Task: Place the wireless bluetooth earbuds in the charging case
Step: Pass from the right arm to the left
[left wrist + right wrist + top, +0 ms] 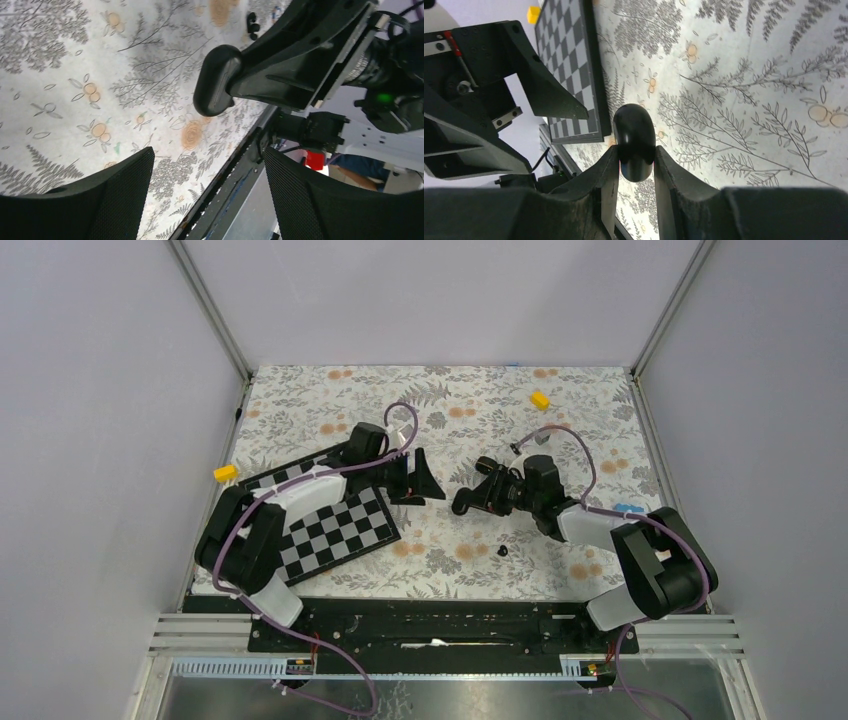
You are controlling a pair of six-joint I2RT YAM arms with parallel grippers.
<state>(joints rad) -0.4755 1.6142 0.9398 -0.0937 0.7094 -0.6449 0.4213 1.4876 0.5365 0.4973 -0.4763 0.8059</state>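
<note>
Two fingers of the right gripper (pixel 634 162) pinched the charging case (pixel 634 129) by its sides, seemingly lifted off the worktop (pixel 470 410) and facing the left gripper (pixel 207 162), which hung spread and empty just beside it. Farther out, one tiny black earbud (pixel 502 550) lay on the worktop near the right arm; the other could not be placed with certainty. The task appeared barely begun, with nothing seated yet. The charging case looked like a smooth, glossy black pebble, apparently shut, with no inner face showing.
</note>
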